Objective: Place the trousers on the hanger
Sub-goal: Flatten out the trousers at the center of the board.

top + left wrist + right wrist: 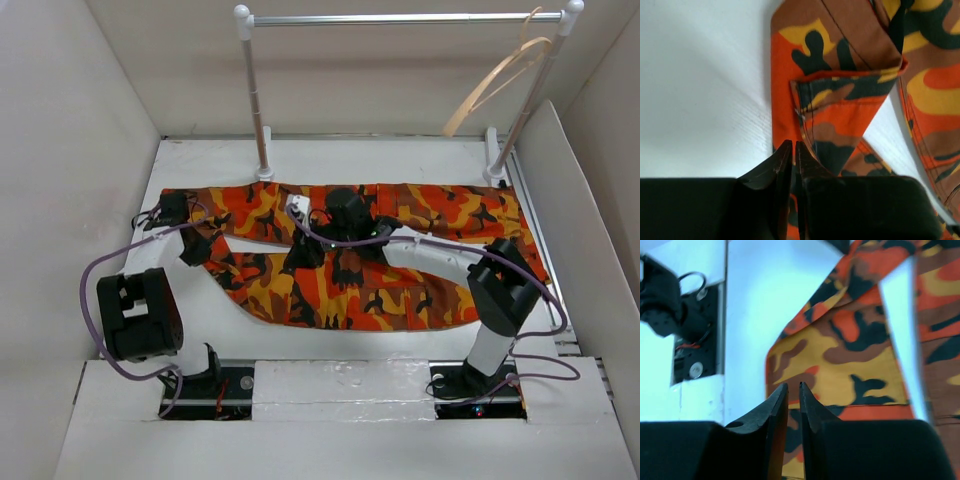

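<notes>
The camouflage trousers (pixel 400 290) lie flat across the table, both legs running left to right. The pale wooden hanger (pixel 497 72) hangs at the right end of the rail, far from both grippers. My left gripper (pixel 196 247) is at the trousers' left end, its jaws pressed together on the cloth edge (pixel 812 145) beside a turned-up hem (pixel 850 87). My right gripper (pixel 304 252) hovers over the middle of the trousers (pixel 840 365). Its jaws are nearly together with nothing between them.
The metal clothes rail (pixel 400 18) on white posts stands at the back of the table. White walls close in the left, right and back. The arm bases (pixel 200 385) sit at the near edge. Bare white table (pixel 700 90) lies left of the trousers.
</notes>
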Controlling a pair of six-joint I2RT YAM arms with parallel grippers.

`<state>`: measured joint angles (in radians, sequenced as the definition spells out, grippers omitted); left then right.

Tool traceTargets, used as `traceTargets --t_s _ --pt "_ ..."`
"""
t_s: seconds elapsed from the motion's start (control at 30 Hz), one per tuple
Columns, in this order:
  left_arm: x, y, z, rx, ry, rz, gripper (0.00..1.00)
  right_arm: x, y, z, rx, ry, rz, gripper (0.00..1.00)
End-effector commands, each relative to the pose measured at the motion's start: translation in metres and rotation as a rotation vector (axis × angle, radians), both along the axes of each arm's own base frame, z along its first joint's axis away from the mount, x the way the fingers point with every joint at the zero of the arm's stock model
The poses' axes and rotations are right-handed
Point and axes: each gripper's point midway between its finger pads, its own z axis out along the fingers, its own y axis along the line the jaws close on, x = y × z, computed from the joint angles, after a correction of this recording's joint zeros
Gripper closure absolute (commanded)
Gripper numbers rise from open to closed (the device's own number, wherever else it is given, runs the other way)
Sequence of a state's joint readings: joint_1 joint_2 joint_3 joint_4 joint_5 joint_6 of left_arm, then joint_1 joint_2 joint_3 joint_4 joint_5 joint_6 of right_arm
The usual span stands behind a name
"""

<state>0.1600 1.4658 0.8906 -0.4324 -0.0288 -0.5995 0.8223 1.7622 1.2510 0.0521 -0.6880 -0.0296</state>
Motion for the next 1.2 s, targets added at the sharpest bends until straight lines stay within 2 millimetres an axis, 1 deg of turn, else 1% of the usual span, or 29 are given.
traceTargets --t_s 0.0,0.07,0.13,0.2,0.3,0.33,0.43,0.53,0.57,0.6,0.67,0.7,0.73,0.8,0.83,0.9,0.93,0.97,1.0,1.03,1.07,1.1,1.13,1.17 --pt "0.025 0.011 0.009 0.021 -0.091 0.051 0.95 -0.016 -0.001 0.005 0.022 -0.038 0.034 0.78" --pt "0.030 0.012 0.001 0.022 -0.063 0.054 0.94 -0.023 -0.002 0.001 0.012 -0.036 0.043 0.78" --pt "0.035 0.013 -0.001 0.023 -0.058 0.051 0.93 -0.026 -0.006 0.000 0.008 -0.041 0.050 0.77" --pt "0.038 0.013 -0.013 0.016 -0.033 0.047 0.90 -0.028 -0.009 0.000 -0.002 -0.049 0.060 0.77" --pt "0.038 0.013 -0.017 0.014 -0.025 0.047 0.89 -0.029 -0.010 0.000 -0.004 -0.050 0.063 0.77" --pt "0.036 0.014 -0.021 0.017 -0.012 0.049 0.89 -0.030 -0.010 0.001 -0.003 -0.051 0.065 0.77" --pt "0.035 0.013 -0.025 0.013 -0.008 0.046 0.86 -0.031 -0.010 0.001 0.000 -0.051 0.076 0.77" --pt "0.036 0.012 -0.023 0.012 -0.022 0.043 0.84 -0.032 -0.010 -0.002 -0.005 -0.047 0.085 0.78" --pt "0.037 0.012 -0.021 0.009 -0.027 0.041 0.85 -0.033 -0.010 -0.004 -0.006 -0.043 0.088 0.78" --pt "0.038 0.012 -0.020 0.010 -0.032 0.035 0.89 -0.033 -0.010 -0.005 -0.009 -0.041 0.088 0.78" --pt "0.039 0.013 -0.015 0.017 -0.044 0.041 1.00 -0.035 -0.011 -0.008 -0.011 -0.036 0.090 0.78" --pt "0.040 0.014 -0.011 0.019 -0.052 0.046 1.00 -0.036 -0.012 -0.008 -0.010 -0.035 0.093 0.78" --pt "0.042 0.014 -0.001 0.022 -0.073 0.048 1.00 -0.036 -0.012 -0.008 -0.010 -0.035 0.091 0.78" --pt "0.042 0.015 0.012 0.030 -0.094 0.054 1.00 -0.038 -0.016 -0.006 -0.011 -0.038 0.091 0.78" --pt "0.040 0.017 0.027 0.045 -0.124 0.063 1.00 -0.040 -0.018 -0.007 -0.023 -0.034 0.089 0.78" --pt "0.035 0.020 0.044 0.066 -0.153 0.076 1.00 -0.041 -0.024 -0.006 -0.032 -0.047 0.083 0.78" --pt "0.030 0.022 0.063 0.086 -0.195 0.091 1.00 -0.044 -0.032 -0.014 -0.076 -0.027 0.069 0.78" --pt "0.021 0.025 0.081 0.106 -0.223 0.113 1.00 -0.046 -0.044 -0.022 -0.122 -0.032 0.044 0.75" --pt "0.021 0.025 0.093 0.110 -0.261 0.115 1.00 -0.042 -0.045 -0.015 -0.118 -0.057 0.018 0.75" --pt "0.012 0.027 0.101 0.123 -0.259 0.128 1.00 -0.040 -0.057 -0.019 -0.151 -0.047 -0.014 0.73" --pt "0.008 0.028 0.110 0.133 -0.275 0.139 1.00 -0.036 -0.065 -0.019 -0.168 -0.050 -0.046 0.69" --pt "0.002 0.029 0.131 0.146 -0.329 0.150 1.00 -0.033 -0.073 -0.017 -0.179 -0.052 -0.079 0.66" --pt "-0.007 0.032 0.140 0.168 -0.340 0.169 1.00 -0.026 -0.094 -0.012 -0.194 -0.060 -0.151 0.64" --pt "-0.012 0.033 0.148 0.174 -0.355 0.178 1.00 -0.022 -0.106 -0.012 -0.208 -0.045 -0.203 0.58"
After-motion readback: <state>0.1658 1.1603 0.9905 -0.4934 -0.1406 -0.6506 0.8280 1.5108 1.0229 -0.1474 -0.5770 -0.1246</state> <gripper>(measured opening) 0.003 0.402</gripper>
